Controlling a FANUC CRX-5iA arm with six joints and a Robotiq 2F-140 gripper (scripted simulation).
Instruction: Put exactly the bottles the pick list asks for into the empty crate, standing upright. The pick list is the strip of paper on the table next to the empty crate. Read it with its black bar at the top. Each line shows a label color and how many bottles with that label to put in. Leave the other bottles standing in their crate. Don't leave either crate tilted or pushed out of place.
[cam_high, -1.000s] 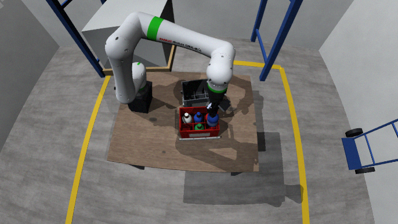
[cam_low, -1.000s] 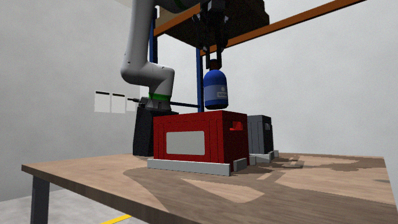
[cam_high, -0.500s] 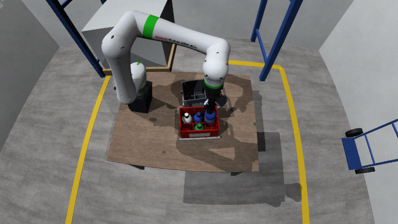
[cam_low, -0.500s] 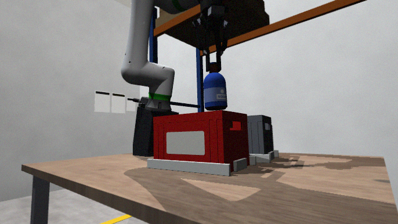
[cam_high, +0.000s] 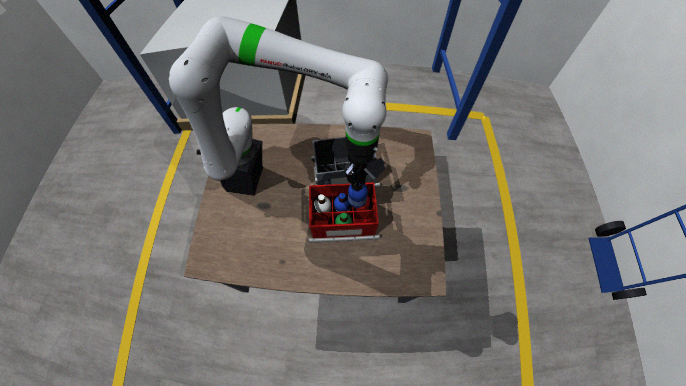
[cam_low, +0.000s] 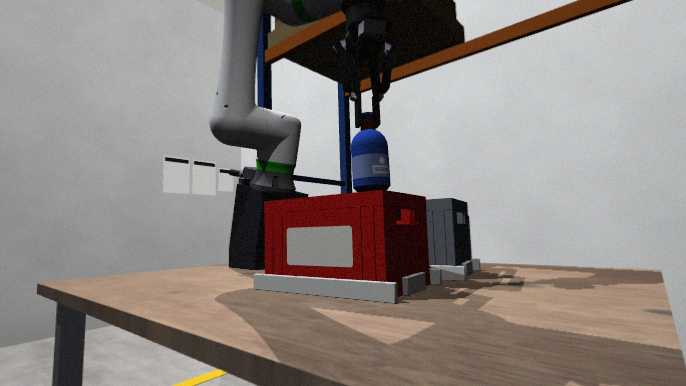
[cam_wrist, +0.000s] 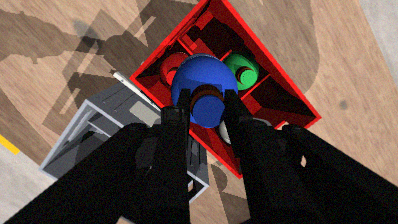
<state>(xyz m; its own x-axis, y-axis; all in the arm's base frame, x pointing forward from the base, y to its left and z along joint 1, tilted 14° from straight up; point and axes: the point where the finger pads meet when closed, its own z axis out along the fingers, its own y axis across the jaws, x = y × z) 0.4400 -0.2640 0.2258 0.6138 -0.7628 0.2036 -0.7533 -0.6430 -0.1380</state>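
My gripper (cam_low: 367, 117) is shut on the brown cap of a blue bottle (cam_low: 370, 160) and holds it upright, with its base about level with the rim of the red crate (cam_low: 345, 240). In the wrist view the blue bottle (cam_wrist: 201, 87) hangs between my fingers over the middle of the red crate. A red bottle (cam_wrist: 172, 67), a green bottle (cam_wrist: 242, 70) and a partly hidden white bottle (cam_wrist: 225, 131) stand in the red crate. The overhead view shows another blue bottle (cam_high: 341, 202) there. I cannot make out the pick list.
The grey crate (cam_high: 336, 160) stands directly behind the red crate (cam_high: 348, 212), partly hidden by my arm. Grey stop bars (cam_low: 325, 287) hold the red crate's base. The robot base (cam_high: 242, 172) stands at the table's back left. A blue shelf frame (cam_low: 343, 140) rises behind.
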